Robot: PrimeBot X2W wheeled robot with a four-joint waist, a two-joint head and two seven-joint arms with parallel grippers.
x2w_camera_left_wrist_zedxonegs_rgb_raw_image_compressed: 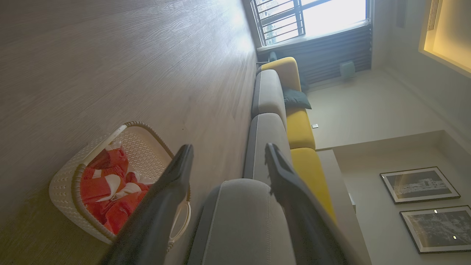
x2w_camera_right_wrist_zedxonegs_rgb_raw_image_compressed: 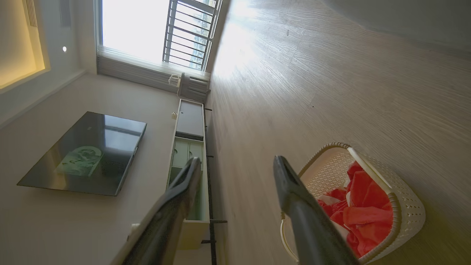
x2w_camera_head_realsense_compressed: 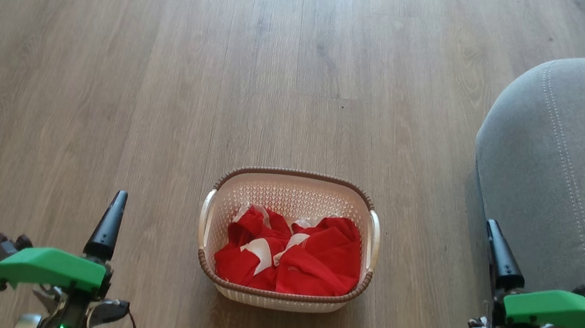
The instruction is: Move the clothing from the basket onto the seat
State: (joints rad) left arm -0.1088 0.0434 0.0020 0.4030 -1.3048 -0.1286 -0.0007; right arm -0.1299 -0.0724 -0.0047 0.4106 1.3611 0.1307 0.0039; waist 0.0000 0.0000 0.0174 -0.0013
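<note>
The cream-white basket with a brown rim stands on the wood floor straight ahead. The red clothing with white patches lies crumpled inside it. The grey seat rises at the right, about a basket's width away. My left gripper hangs open to the basket's left and my right gripper hangs open at its right, against the seat's edge. Both are empty. The left wrist view shows its gripper open above the floor, with the basket and clothing at left. The right wrist view shows its gripper open beside the basket and clothing.
Wood floor spreads ahead and to the left. The sofa runs on past the seat with yellow back cushions towards a window. Across the room stand a low cabinet and a dark television.
</note>
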